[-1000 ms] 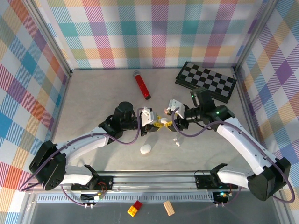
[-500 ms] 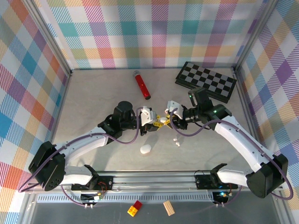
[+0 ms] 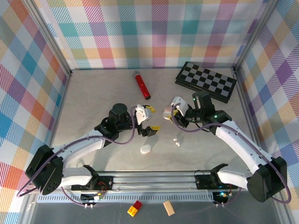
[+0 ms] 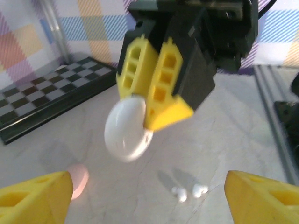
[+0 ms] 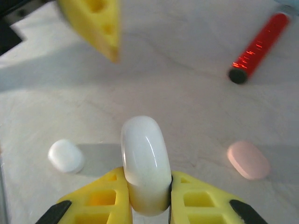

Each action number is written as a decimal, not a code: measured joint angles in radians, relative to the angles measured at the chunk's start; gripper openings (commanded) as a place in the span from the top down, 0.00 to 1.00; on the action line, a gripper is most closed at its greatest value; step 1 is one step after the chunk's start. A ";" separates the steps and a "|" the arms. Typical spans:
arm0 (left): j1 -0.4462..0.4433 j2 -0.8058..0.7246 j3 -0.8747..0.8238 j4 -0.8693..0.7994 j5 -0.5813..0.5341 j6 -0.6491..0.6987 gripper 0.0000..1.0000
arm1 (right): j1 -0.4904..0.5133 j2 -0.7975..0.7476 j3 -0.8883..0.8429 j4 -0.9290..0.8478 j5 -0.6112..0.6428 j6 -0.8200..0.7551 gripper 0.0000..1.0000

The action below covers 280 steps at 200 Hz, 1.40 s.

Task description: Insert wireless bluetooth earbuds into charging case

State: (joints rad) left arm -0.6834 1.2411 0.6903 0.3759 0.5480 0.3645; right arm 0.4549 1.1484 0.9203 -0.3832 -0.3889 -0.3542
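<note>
**gripwatch:** What's gripped by the right pincer [image 3: 172,111], and how wide is the left one spread?

**benchnote:** The right pincer is clamped onto a white case [image 5: 145,158]. The case is pill-shaped, pinched at one end between the two yellow fingers [image 5: 100,198] and held clear of the table [image 3: 93,102]. The same grip can be seen from the left wrist view, with the case sticking out below the fingers. The left pincer [image 3: 150,118] is spread wide, with nothing held between its fingers and nothing touched. It's faced toward the right one, a little apart.

**gripwatch:** And the earbuds?

**benchnote:** Two tiny white earbuds [image 3: 175,138] are lying loose on the table, just beside each other, near the right pincer and on its near side. A second white case [image 3: 145,149] is lying flat, closer to the arm bases. A pink case [image 5: 248,160] can be seen on the table in the right wrist view. A red tube [image 3: 142,85] and a chessboard [image 3: 205,80] are lying at the far side, well apart from both pincers.
</note>
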 measured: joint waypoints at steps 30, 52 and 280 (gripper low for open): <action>-0.004 0.000 -0.020 -0.026 -0.066 -0.005 0.00 | -0.076 0.018 -0.100 0.191 0.072 0.327 0.84; -0.019 0.000 -0.019 -0.085 -0.120 -0.005 0.00 | -0.125 0.090 -0.122 0.269 0.109 0.542 0.82; -0.115 0.075 0.054 -0.507 -0.391 -0.122 0.02 | -0.246 0.346 -0.143 0.410 0.258 1.072 0.20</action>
State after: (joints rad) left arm -0.7982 1.3159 0.7441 -0.1307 0.1566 0.2420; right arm 0.2085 1.4948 0.7776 0.0269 -0.1310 0.7174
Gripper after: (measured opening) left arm 0.990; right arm 0.791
